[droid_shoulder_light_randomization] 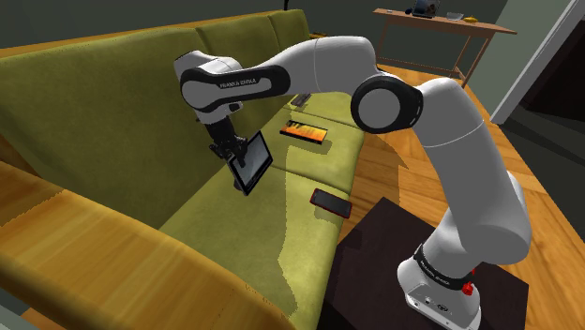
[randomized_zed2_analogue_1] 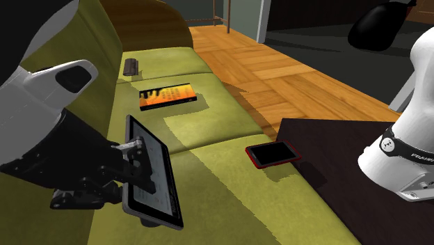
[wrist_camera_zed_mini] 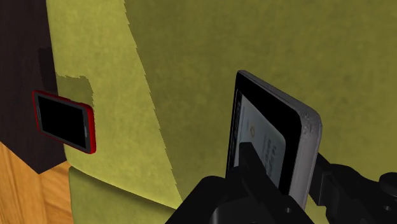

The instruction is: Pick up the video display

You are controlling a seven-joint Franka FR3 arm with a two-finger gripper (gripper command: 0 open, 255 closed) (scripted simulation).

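Olive-green fabric covers the long sofa (droid_shoulder_light_randomization: 217, 221) where the work is happening. Above its seat we see the video display, a slim grey-edged tablet with a dark bezel (droid_shoulder_light_randomization: 254, 162) (randomized_zed2_analogue_1: 154, 175) (wrist_camera_zed_mini: 270, 137). The all-black pincer (droid_shoulder_light_randomization: 231, 148) (randomized_zed2_analogue_1: 137, 166) (wrist_camera_zed_mini: 287, 181) is clenched on it. In the wrist view one finger lies across the pale screen and the other presses the grey back, so the grip crosses the thin dimension. The tablet stands on edge, tilted, and appears to hang clear of the cushion with its shadow on the fabric below. It sits directly between the fingers. In the second exterior view its long axis slants downward and away from the pincer's body, leaving most of the slab beyond the grip. We judge that any coming move turns on this overhang: a straight lift should keep the plate from pivoting in the fingers. A red-cased black phone (droid_shoulder_light_randomization: 330, 202) (randomized_zed2_analogue_1: 272, 153) (wrist_camera_zed_mini: 62, 119) lies near the seat's front edge, just beside the dark box stand (droid_shoulder_light_randomization: 370, 258). A flat orange-and-black book (droid_shoulder_light_randomization: 305, 132) (randomized_zed2_analogue_1: 167, 96) rests farther along the sofa, well apart from the tablet.
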